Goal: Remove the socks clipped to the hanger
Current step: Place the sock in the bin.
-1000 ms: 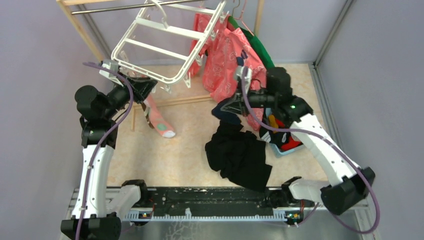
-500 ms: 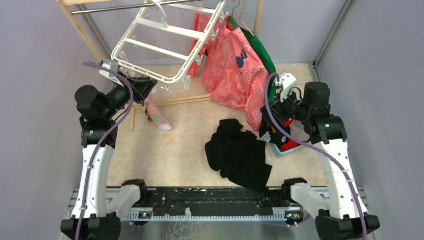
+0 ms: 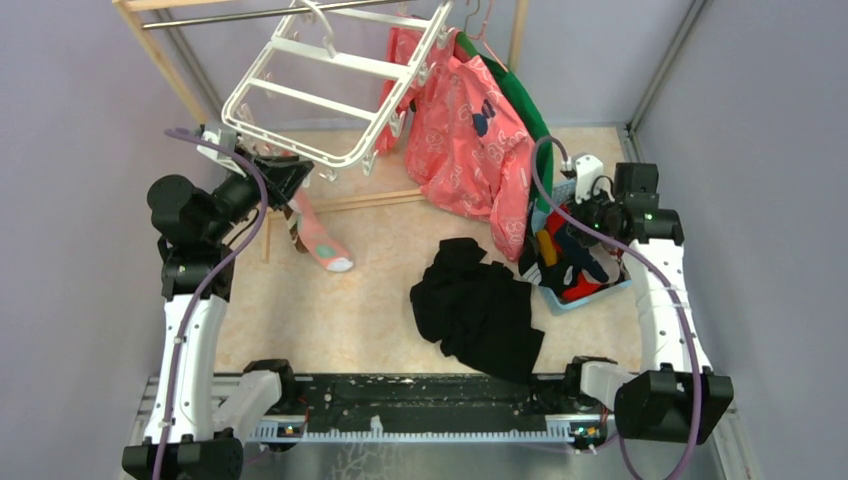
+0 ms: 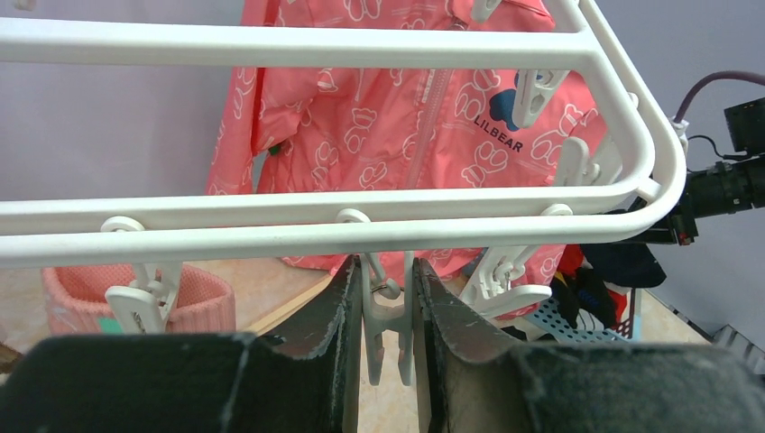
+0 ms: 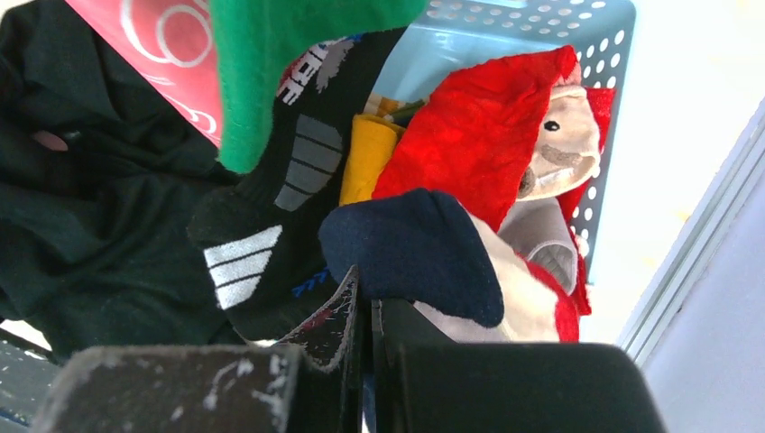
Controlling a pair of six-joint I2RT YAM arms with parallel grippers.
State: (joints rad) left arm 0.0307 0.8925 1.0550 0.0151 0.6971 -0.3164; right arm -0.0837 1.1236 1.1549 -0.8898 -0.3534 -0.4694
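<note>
The white hanger (image 3: 290, 136) hangs tilted from the rail, and its bars (image 4: 298, 41) cross the left wrist view. My left gripper (image 3: 295, 175) (image 4: 388, 271) is shut on one dangling white clip (image 4: 388, 311) at the hanger's lower edge. A pale pink sock (image 3: 322, 240) (image 4: 203, 302) hangs just below it. My right gripper (image 3: 565, 232) (image 5: 368, 302) hovers over the blue basket (image 3: 600, 293) (image 5: 541, 27), shut on a navy sock (image 5: 415, 253). Red (image 5: 478, 144), yellow (image 5: 365, 158) and black striped (image 5: 262, 225) socks lie in the basket.
A pink printed jacket (image 3: 465, 130) and a green garment (image 3: 520, 100) hang right of the hanger. A black cloth heap (image 3: 480, 310) lies on the floor at centre. The wooden rack post (image 3: 165, 70) stands at the back left, with purple walls on both sides.
My right arm has swung right, from in front of the pink jacket to over the blue basket, carrying the dark sock. The left gripper has stayed on the clip; the pink sock sways slightly.
</note>
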